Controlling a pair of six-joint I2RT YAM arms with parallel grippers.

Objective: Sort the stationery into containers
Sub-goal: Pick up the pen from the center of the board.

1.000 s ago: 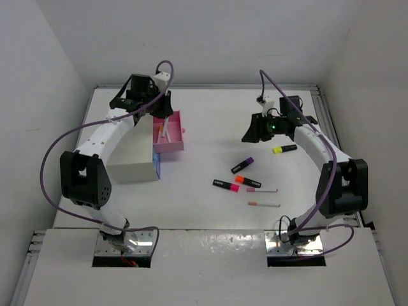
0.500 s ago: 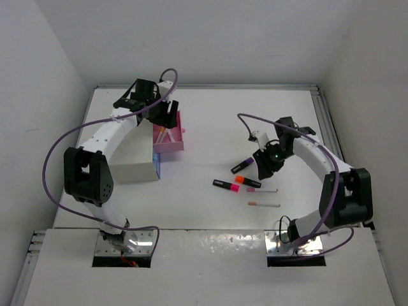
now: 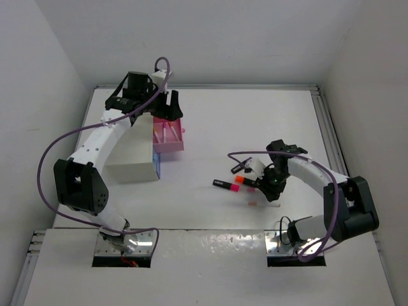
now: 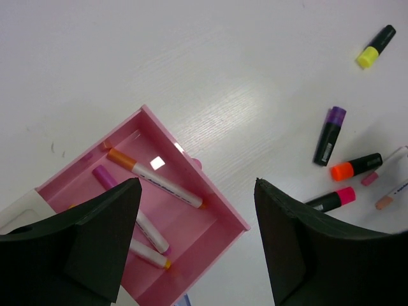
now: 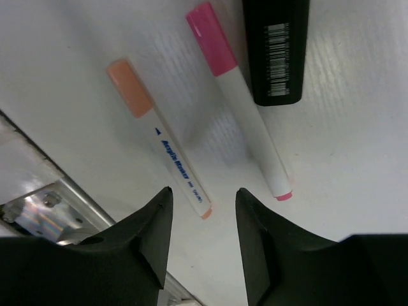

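**While the Left Jaws Hang Empty Over the Drawer, a Pen Is to Be Taken on the Right**

Since the right gripper [image 5: 203, 194] is set low over the table with its jaws apart and nothing clamped, the step in hand is judged to be the pick-up of the peach-capped pen [image 5: 162, 143]. Only the tail end of that pen lies between the fingers. The pink-capped pen [image 5: 245, 121] lies just beside it, almost parallel, with a black highlighter [image 5: 275, 51] close against its far side.

A grip at the very tail would probably let the pen droop or swing, so the jaws are better carried toward the middle of the barrel before being closed. The wrist should be turned a little so that the barrel is crossed squarely. The pink-capped pen should be kept outside the finger nearest it, lest both be pinched. Whether the fingertips reach the table cannot be told; they should be lowered fully, as the pen is thin.

The left gripper [image 4: 194, 185] is held above the pink drawer [image 3: 169, 144], jaws wide apart and empty. An orange-tipped pen [image 4: 156, 180] and others lie in that drawer, so the peach-capped pen is presumably meant for it too. The left arm should be drawn clear first.
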